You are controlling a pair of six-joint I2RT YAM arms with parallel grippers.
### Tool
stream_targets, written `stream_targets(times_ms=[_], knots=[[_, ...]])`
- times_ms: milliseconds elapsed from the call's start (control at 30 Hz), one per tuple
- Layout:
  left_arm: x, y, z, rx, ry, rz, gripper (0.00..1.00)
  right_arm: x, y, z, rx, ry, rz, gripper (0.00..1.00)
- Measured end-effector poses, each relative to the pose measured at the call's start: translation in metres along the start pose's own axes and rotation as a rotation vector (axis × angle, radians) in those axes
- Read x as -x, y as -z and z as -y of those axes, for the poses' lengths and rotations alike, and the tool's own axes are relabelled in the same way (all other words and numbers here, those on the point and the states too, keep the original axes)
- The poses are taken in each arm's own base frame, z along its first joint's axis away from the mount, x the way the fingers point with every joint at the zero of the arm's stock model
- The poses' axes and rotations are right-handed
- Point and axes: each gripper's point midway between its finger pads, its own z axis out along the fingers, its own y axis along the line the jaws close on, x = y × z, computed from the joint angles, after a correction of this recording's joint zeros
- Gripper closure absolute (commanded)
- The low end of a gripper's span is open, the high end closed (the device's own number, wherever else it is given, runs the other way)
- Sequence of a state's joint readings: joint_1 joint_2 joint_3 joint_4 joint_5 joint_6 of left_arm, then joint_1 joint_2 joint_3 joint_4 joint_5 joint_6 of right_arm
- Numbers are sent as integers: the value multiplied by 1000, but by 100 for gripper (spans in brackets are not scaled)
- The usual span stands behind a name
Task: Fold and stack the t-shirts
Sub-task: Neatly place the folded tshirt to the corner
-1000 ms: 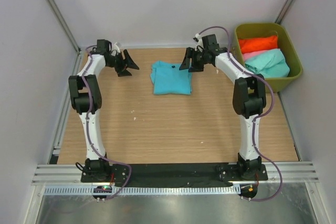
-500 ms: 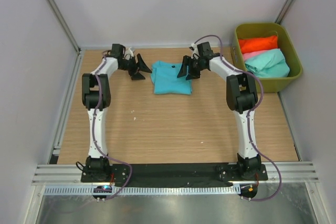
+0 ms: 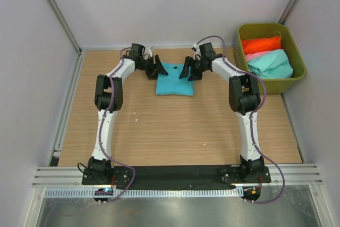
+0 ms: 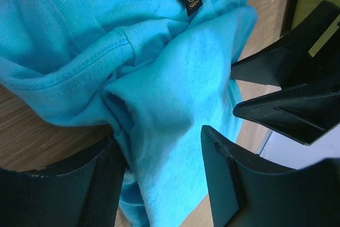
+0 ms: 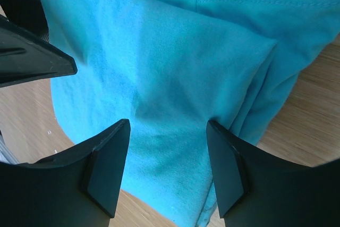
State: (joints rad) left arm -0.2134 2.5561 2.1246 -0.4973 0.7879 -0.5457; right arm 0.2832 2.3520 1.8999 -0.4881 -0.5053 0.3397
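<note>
Left claw (image 4: 159, 136) and right claw (image 5: 167, 123) gape astride turquoise t-shirt (image 3: 175, 83).

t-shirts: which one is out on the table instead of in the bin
The turquoise-blue t-shirt, lying on the table between the left gripper and right gripper; the orange-red, pink and mint-green ones are in the olive-green bin.

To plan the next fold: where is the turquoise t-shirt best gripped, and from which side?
Probably the collar-end corners of the turquoise t-shirt: left end effector at its left edge, right end effector at its right, from above; folded layers bunch there.
</note>
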Motion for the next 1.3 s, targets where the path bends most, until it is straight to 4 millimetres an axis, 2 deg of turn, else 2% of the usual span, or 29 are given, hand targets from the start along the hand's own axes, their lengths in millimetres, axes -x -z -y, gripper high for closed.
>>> stream_targets(times_ms=[333, 367, 467, 533, 600, 700, 867, 1000, 1200, 1300], knots=[[-1, -1, -18, 82, -27, 8, 97, 2, 1, 1, -4, 9, 5, 34], [-1, 1, -19, 90, -36, 9, 100, 4, 2, 3, -11, 23, 9, 34], [-3, 12, -24, 135, -78, -3, 100, 12, 9, 4, -40, 70, 32, 33], [-2, 24, -33, 179, -98, -6, 100, 26, 22, 3, -71, 120, 69, 33], [1, 42, -48, 234, -115, -6, 100, 43, 40, -1, -97, 172, 121, 33], [7, 77, -75, 330, -139, -14, 100, 73, 79, -16, -119, 254, 219, 33], [20, 144, -119, 506, -187, -29, 100, 100, 134, -41, -136, 350, 338, 33], [19, 188, -157, 637, -175, -47, 100, 105, 149, -49, -141, 397, 369, 33], [24, 248, -203, 819, -187, -47, 100, 102, 148, -46, -155, 412, 355, 32], [36, 280, -219, 916, -205, -25, 100, 101, 147, -44, -159, 413, 350, 33]])
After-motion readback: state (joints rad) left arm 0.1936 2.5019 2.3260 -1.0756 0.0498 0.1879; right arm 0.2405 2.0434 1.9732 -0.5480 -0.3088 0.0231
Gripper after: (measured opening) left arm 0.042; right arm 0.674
